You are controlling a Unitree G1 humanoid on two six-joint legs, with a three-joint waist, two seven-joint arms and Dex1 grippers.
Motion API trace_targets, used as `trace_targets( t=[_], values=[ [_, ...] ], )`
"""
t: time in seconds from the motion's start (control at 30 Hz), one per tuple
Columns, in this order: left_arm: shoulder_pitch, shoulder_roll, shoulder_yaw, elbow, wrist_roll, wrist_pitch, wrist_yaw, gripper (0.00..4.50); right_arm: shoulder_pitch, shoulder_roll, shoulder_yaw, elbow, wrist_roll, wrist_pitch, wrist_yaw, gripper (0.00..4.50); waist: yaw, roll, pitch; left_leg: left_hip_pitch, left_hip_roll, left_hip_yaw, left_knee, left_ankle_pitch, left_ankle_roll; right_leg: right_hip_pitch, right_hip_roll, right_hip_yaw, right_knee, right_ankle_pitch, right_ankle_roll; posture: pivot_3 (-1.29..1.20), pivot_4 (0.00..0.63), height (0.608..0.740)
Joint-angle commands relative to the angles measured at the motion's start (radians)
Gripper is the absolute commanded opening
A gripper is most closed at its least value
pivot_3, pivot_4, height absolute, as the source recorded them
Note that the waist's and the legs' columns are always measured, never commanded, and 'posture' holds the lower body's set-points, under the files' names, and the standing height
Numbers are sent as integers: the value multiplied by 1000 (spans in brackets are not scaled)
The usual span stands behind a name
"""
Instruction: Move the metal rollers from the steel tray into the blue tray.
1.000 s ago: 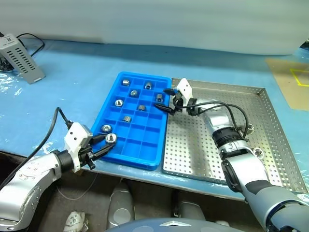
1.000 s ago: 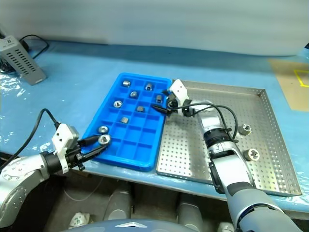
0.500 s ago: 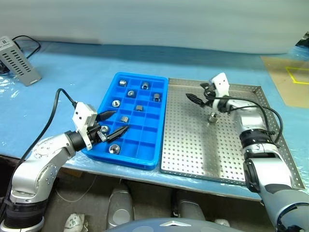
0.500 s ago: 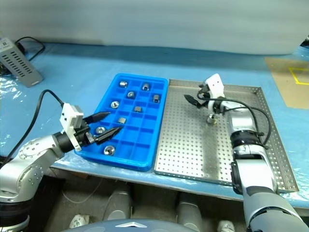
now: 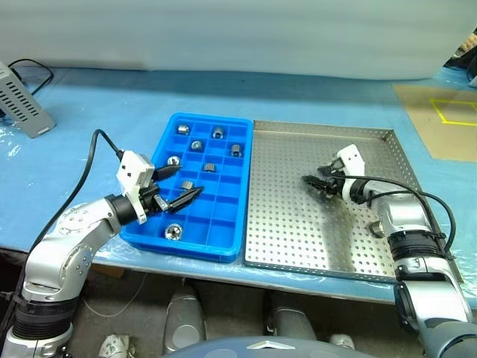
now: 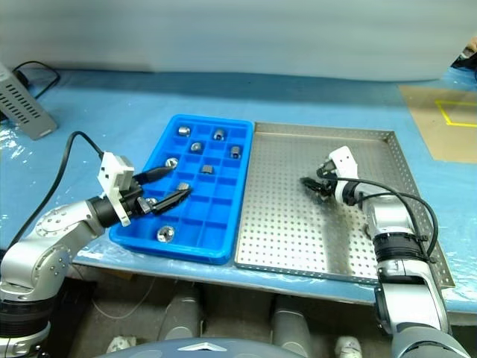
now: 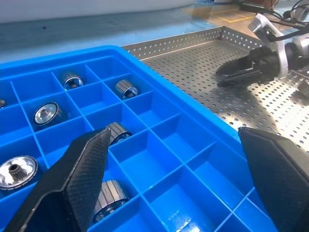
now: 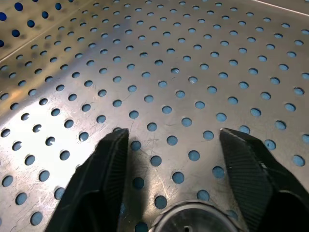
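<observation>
we saw the left gripper (image 5: 181, 184) wide open over the blue tray (image 5: 227, 209), empty; the right gripper (image 8: 173, 159) straddled a roller (image 8: 195, 220) on the steel tray (image 5: 298, 224), jaws part open.

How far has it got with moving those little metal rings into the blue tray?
Mostly done, it seems. Several rollers already sit in the blue tray, and the left gripper hangs open and empty over them. The right gripper is down at one roller on the steel tray. A second roller seems to lie nearby, so one or two remain.
</observation>
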Motion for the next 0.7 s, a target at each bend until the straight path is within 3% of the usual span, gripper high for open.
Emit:
trace_targets(
  t=[0.03,0.07,0.37,0.7],
  values=[
    [-21,4,18,-30,3,-15,20,4500,1,19,-25,-31,34,-20,-4,1874,-4,0,0,0,0,0,0,0,0,0,0,0,0,0,0,137,150,740],
    [-28,-1,22,-27,-7,-13,23,4500,-3,21,-26,-26,34,-27,-6,1544,-4,0,0,0,0,0,0,0,0,0,0,0,0,0,0,138,150,740],
    [-41,-5,28,-7,-21,-27,5,4500,-142,112,-25,-55,104,-56,28,1513,-12,0,0,0,0,0,-1,0,0,-2,0,1,1,0,0,128,150,740],
    [12,103,162,38,-23,-35,-56,4500,-289,357,185,-124,100,-31,132,1513,-7,0,0,-1,1,0,-2,0,-1,-2,0,-1,0,0,-1,175,150,740]
  ],
)
